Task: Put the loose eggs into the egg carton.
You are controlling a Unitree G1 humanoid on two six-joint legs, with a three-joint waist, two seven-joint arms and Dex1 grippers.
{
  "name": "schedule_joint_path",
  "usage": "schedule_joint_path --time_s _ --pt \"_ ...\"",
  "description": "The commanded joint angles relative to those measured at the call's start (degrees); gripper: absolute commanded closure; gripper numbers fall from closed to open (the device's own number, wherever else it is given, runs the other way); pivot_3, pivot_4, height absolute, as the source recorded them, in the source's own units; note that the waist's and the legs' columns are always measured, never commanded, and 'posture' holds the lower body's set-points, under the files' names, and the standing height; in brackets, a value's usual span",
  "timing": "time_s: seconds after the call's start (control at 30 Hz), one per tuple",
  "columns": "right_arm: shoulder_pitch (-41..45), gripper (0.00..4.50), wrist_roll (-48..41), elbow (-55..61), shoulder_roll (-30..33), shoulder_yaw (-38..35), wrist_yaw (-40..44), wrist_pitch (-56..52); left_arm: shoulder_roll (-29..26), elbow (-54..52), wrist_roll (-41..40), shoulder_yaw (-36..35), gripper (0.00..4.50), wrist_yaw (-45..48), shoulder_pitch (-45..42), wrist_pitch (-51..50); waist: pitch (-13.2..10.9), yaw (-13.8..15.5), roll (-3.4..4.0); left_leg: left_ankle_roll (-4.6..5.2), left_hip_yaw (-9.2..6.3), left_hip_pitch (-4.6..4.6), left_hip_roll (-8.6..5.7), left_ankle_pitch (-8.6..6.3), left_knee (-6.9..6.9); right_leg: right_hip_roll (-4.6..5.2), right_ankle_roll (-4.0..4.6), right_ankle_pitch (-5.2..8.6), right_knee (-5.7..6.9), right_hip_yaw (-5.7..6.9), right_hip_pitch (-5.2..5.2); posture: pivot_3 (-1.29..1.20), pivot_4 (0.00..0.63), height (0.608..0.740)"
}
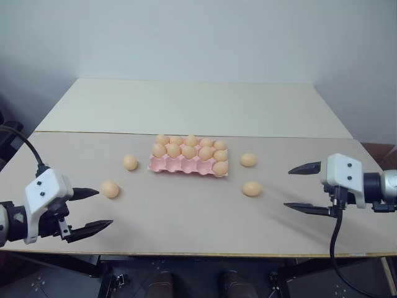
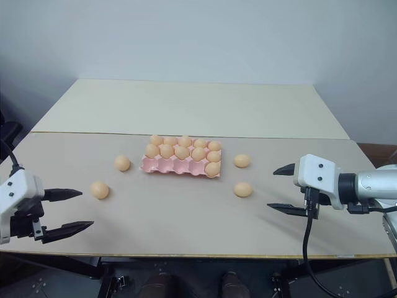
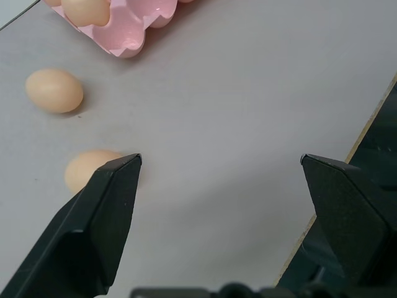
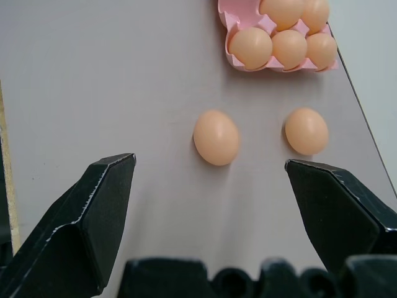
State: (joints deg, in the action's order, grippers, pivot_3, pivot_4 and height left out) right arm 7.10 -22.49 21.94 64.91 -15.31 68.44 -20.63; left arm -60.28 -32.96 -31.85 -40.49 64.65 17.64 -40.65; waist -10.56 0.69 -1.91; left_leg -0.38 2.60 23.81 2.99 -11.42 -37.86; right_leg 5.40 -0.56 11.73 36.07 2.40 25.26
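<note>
Four small, smooth, pale orange-tan loose eggs lie on the grey tabletop, two on each side of the flat pink moulded egg carton, whose front row is mostly empty. The left gripper and right gripper hover spread wide, holding nothing. Each egg looks light, slippery, rollable and fragile; a gentle pinch across its middle seems safest
</note>
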Motion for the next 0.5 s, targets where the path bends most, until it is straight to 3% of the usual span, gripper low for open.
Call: schedule_joint_path --time_s 0.03,0.5 --pt "0.53 0.0 0.24 1.01 0.9 -1.91 -0.09 1.24 -0.12 -0.67 -1.43 -2.34 0.03 -0.47 -0.82 -1.28 0.0 -0.01 0.0 0.0 0.0 0.0 0.0 0.0 0.0 0.0 0.0 0.0 0.0 0.0 0.0 0.0 0.15 0.74" --pt "1.62 0.0 1.23 -0.43 0.54 -1.12 -0.36 2.07 -0.23 -0.72 -1.89 0.6 0.03 -1.5 -4.45 -0.43 0.0 0.0 0.0 0.0 0.01 0.0 0.0 0.0 0.0 0.0 -0.01 0.0 0.0 -0.01 0.0 0.0 0.15 0.74"
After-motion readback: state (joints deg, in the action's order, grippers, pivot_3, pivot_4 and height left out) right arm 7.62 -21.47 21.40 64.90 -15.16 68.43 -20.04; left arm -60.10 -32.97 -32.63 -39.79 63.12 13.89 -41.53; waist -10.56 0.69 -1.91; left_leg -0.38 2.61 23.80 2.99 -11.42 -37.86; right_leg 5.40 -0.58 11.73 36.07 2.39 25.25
